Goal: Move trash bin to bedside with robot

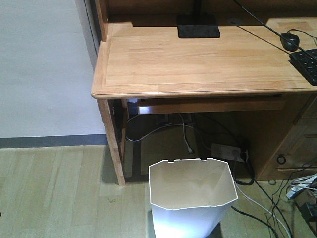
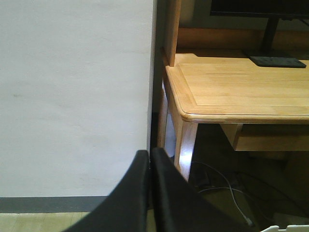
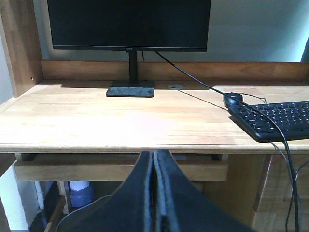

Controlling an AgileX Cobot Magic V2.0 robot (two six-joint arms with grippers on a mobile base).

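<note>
Closest to each wrist camera, the left jaws are pressed together with nothing between them, and the right jaws are likewise closed flat on each other and hold nothing; neither touches the trash bin [image 1: 193,198]. The bin stands upright on the pale wood floor [image 1: 49,188] at the bottom of the front view, just in front of the kneehole and a little right of the left front leg [image 1: 113,144] of the desk. Its angular notched rim is open upward, and inside only its bare white walls show. A sliver of that rim also shows at the lower right corner of the left wrist view. A white cable [image 1: 257,203] runs over the floor just beside its right side. Further back under the desk lie a power strip [image 1: 228,151] and loose leads. On the wooden surface [image 1: 198,59] above sit a keyboard [image 1: 307,62] and a mouse [image 1: 290,40] at the right, then the monitor stand [image 1: 198,27], with the dark monitor [image 3: 128,24] over it. To the left rises a white wall [image 1: 39,64]
</note>
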